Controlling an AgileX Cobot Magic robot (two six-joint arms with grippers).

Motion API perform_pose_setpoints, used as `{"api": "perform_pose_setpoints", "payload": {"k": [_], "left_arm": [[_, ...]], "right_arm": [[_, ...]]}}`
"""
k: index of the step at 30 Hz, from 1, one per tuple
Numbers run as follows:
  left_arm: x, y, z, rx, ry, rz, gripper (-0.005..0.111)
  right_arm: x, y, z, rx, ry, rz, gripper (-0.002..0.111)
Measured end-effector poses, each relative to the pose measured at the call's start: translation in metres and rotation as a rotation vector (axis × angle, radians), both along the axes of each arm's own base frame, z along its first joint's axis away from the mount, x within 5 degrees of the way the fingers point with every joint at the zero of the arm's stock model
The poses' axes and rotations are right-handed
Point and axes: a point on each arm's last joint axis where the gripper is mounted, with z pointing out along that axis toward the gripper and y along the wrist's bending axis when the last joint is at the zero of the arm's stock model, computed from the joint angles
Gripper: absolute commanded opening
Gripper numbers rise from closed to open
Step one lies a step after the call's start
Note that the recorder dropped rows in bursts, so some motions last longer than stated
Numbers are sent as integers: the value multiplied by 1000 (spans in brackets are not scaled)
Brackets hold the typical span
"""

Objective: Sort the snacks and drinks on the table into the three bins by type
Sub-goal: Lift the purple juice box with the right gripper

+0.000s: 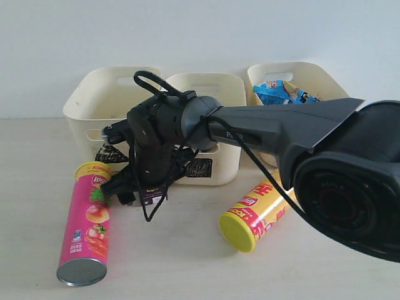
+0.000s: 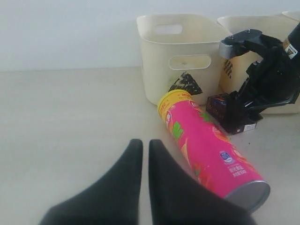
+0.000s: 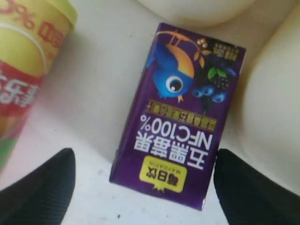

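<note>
I am working on the drinks step: my right fingers (image 3: 42, 187) are hanging spread wide on either side of the dark purple juice carton (image 3: 180, 112), not gripping it yet. The carton is lying flat on the bench (image 1: 187, 262), just in front of the gap between the left bin (image 1: 94, 94) and the middle bin (image 1: 206, 84), near the far end of the pink chip can (image 1: 87, 219). My left fingers (image 2: 126, 187) are pressed together and empty. Next, I judge, I should be lowering and closing across the carton's narrow sides while keeping clear of the bin walls. Then I should be lifting it to a bin other than the right bin (image 1: 312, 72), which is holding a blue-white noodle bag (image 1: 281, 92). The yellow chip can (image 1: 256, 212) is lying on the bench to the right.
</note>
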Motion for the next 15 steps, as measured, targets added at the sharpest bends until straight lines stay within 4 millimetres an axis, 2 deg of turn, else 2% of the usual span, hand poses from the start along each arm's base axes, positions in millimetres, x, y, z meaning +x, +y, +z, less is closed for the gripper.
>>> {"api": "perform_pose_setpoints", "payload": {"k": [5,6,7,8,9,10,12,13,15], "left_arm": [[0,0,0,0,0,0,4],[0,0,0,0,0,0,4],[0,0,0,0,0,0,4],[0,0,0,0,0,0,4],[0,0,0,0,0,0,4],[0,0,0,0,0,0,4],[0,0,0,0,0,0,4],[0,0,0,0,0,0,4],[0,0,0,0,0,0,4]], "right_arm": [[2,2,-5,4,-13,1,72],[3,1,-11,-2,-5,-3,71],[3,2,-19,-3,6,-11,66],[3,2,-19,-4,7,-12,56],[3,2,-19,-3,8,-14,40],[3,1,-19,-6,8,-15,31],[4,1,-19,-10,2,-19,5],[4,1,-19,-13,-1,-18,0],[4,0,-19,-22,-2,-18,0]]}}
